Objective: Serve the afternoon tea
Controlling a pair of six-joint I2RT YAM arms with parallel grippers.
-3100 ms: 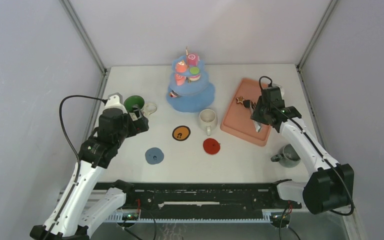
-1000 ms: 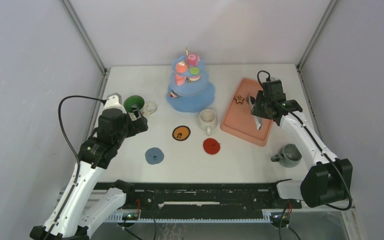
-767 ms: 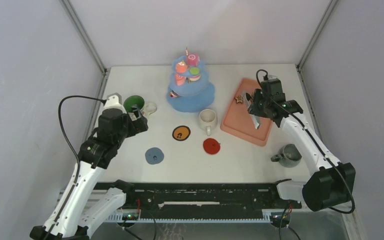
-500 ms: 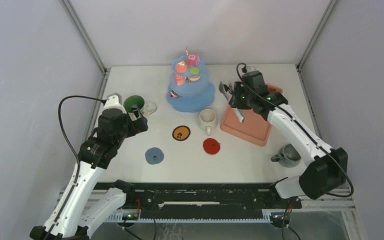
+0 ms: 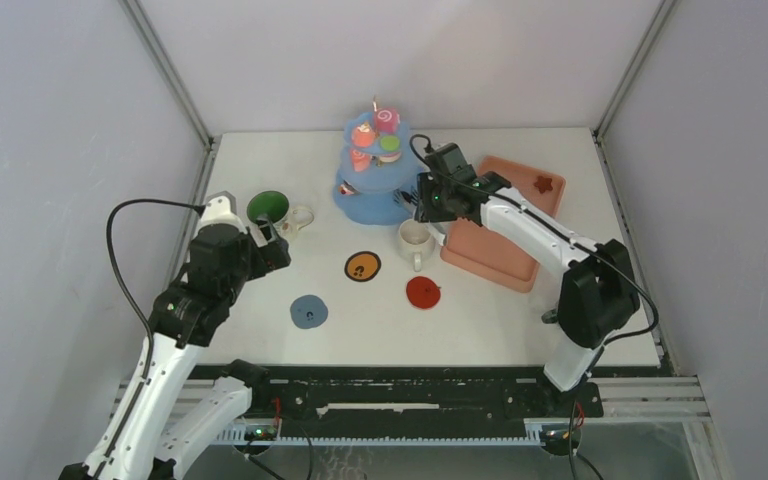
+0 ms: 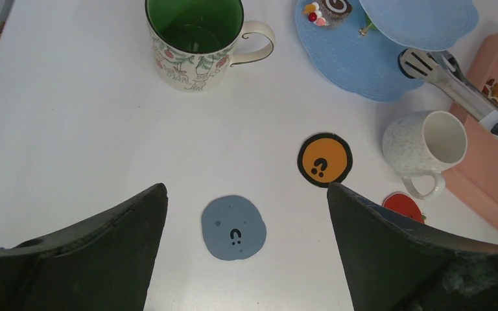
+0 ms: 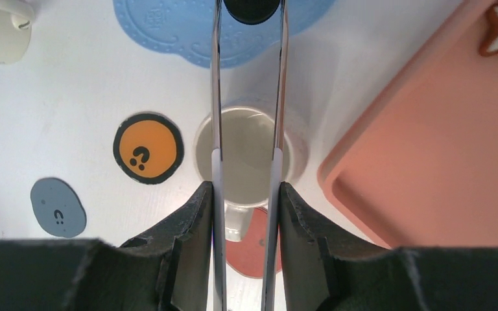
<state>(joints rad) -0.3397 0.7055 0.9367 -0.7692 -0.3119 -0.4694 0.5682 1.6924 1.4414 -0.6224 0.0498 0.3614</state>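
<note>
A black round (image 7: 251, 8), cut off at the view's top edge, sits in tongs (image 7: 216, 97) clamped in the jaws of the right gripper (image 7: 245, 197); those of the left gripper (image 6: 245, 191) stand apart.

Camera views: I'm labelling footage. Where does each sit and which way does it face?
Top external: above, behind the robot, looking down on the table; both arms show.
Left wrist: on the left arm, looking down at the green mug; left hand shows.
Right wrist: looking down along the right hand and its tongs at the cream mug.
Shared: orange coaster, all three.
</note>
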